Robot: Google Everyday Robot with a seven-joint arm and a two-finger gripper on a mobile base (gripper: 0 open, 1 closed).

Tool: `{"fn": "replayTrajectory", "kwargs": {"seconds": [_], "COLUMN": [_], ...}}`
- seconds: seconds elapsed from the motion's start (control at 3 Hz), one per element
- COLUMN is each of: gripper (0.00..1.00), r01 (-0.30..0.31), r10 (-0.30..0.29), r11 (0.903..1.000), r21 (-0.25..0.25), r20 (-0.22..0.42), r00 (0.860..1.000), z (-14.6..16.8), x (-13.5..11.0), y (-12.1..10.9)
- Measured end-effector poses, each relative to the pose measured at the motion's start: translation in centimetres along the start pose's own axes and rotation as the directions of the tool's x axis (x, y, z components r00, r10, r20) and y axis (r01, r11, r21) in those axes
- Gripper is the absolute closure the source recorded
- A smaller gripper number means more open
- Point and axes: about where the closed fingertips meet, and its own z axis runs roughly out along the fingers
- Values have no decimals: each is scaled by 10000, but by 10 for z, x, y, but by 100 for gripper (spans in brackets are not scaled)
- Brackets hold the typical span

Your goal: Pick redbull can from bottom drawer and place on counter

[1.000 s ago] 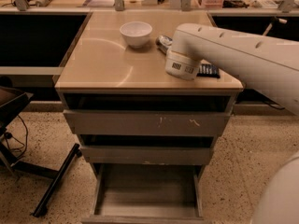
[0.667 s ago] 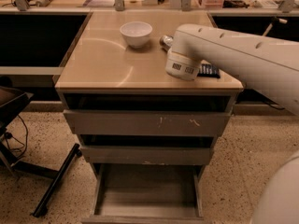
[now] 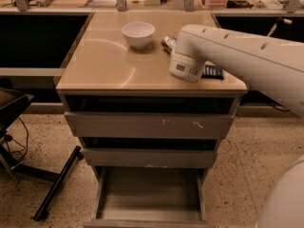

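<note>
On the beige counter point(image 3: 99, 65), a white bowl point(image 3: 138, 33) is seen at the upper centre. At the bottom centre, the drawer point(image 3: 149, 196) is pulled out. Just right of the bowl, the redbull can point(image 3: 166, 42) is seen at the counter top, partly covered by the arm point(image 3: 237, 56). The gripper point(image 3: 175, 45) is placed at the can and is largely hidden; whether it grips or has let go cannot be told. A dark packet point(image 3: 213, 72) is seen further right.

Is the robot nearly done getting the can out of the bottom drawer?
Nearly. The bottom drawer is open and empty, and the can is already up at the counter, near the white bowl. The arm reaches over it, and the gripper is hidden behind that arm, so I cannot tell whether it has let go. Left: letting go, if needed, and pulling away.
</note>
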Motion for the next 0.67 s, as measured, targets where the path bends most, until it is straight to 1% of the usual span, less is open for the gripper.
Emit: {"fn": "replayTrajectory", "kwargs": {"seconds": [0.33,0.67], "gripper": [0,0], "r01": [0,0], "r10": [0,0], "r11": [10000,10000], "r21": [0,0], "r20": [0,0], "r00": [10000,10000], "z": [0,0], "x": [0,0], "y": [0,0]}}
